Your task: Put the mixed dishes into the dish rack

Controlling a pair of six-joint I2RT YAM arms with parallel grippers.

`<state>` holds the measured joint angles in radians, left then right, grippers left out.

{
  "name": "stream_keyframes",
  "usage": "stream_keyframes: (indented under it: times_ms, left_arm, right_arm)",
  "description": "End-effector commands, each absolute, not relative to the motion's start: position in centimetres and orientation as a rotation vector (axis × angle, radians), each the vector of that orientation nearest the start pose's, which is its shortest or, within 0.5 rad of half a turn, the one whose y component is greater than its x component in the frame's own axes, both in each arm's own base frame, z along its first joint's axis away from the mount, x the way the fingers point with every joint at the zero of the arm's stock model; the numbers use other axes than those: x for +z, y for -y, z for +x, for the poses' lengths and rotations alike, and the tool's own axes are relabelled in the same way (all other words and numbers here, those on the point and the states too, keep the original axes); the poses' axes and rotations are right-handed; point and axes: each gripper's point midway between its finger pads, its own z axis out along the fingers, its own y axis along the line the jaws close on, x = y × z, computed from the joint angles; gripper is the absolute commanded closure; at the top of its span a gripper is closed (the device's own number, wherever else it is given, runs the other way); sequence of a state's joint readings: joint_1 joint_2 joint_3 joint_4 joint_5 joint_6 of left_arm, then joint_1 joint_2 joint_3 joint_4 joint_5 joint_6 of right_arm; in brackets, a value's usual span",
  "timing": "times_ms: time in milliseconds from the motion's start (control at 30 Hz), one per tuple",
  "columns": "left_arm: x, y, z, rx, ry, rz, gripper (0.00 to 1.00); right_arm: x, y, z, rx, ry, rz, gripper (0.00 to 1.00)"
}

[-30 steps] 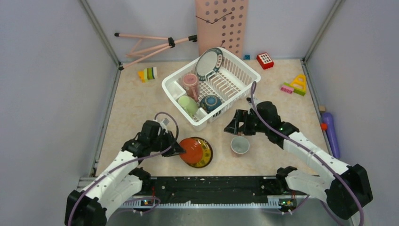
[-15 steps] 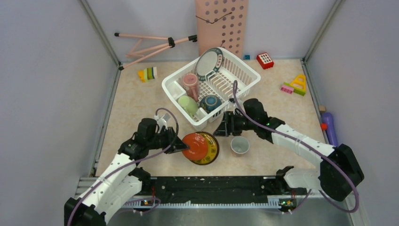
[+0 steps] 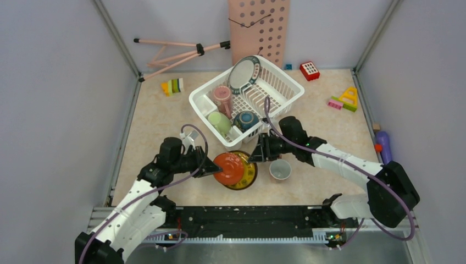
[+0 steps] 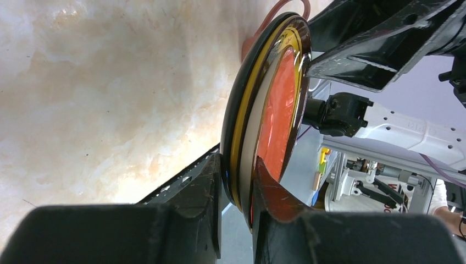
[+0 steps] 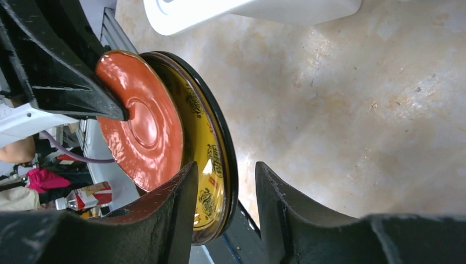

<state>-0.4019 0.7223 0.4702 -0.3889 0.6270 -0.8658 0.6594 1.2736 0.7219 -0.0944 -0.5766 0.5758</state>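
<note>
My left gripper [image 3: 213, 169] is shut on a tilted stack: a small red saucer [image 3: 227, 167] on an olive-yellow dish [image 3: 249, 175] on a black plate [image 4: 231, 118]. In the left wrist view the fingers [image 4: 206, 190] clamp its near rim. My right gripper [image 3: 255, 155] is open at the stack's far edge. In the right wrist view its jaws straddle the rims of the yellow dish [image 5: 207, 151] and the black plate [image 5: 231, 165], beside the red saucer [image 5: 144, 124]. The white dish rack [image 3: 283, 99] behind holds a teal-rimmed plate [image 3: 243, 75], a pink cup [image 3: 222, 94], a pale-green cup [image 3: 220, 122] and a blue bowl [image 3: 245, 120].
A white cup [image 3: 280, 169] stands on the table just right of the stack, under my right arm. Toy blocks [image 3: 173, 86] lie far left, more blocks [image 3: 345, 99] far right. A purple tube [image 3: 386, 154] lies along the right wall. A pink perforated board [image 3: 258, 27] leans at the back.
My left gripper has tilted the stack up and carried it a little right. My right arm has swung left from above the white cup to the stack's far edge.
</note>
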Motion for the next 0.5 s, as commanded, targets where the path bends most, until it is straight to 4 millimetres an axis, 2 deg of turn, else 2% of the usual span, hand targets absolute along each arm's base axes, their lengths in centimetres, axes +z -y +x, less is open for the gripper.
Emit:
stream_keyframes:
  times_ms: [0,233,267,367,400,467]
  left_arm:
    - [19.4,21.4,15.9,-1.451,-2.24,-0.06,1.0]
    - [20.1,21.4,15.8,-1.459,-2.219,-0.062,1.0]
    - [20.1,21.4,15.8,-1.46,-2.219,-0.066,1.0]
    - [19.6,21.5,15.9,-1.464,-2.227,-0.074,1.0]
    - [19.3,21.5,15.9,-1.464,-2.234,-0.075,1.0]
    - [18.3,21.3,16.0,-1.438,-2.263,-0.091,1.0]
  right_arm:
    - [13.2,-29.8,18.9,1.257,-2.358,-0.52,0.58]
    - [12.3,-29.6,18.8,1.221,-2.384,-0.53,0.59]
    - [12.2,-29.6,18.8,1.216,-2.383,-0.534,0.62]
    - [12.0,-29.5,18.9,1.197,-2.389,-0.544,0.94]
    - [11.8,-29.3,18.9,1.18,-2.401,-0.545,0.99]
    - [11.5,-28.9,19.1,1.134,-2.415,-0.543,1.0]
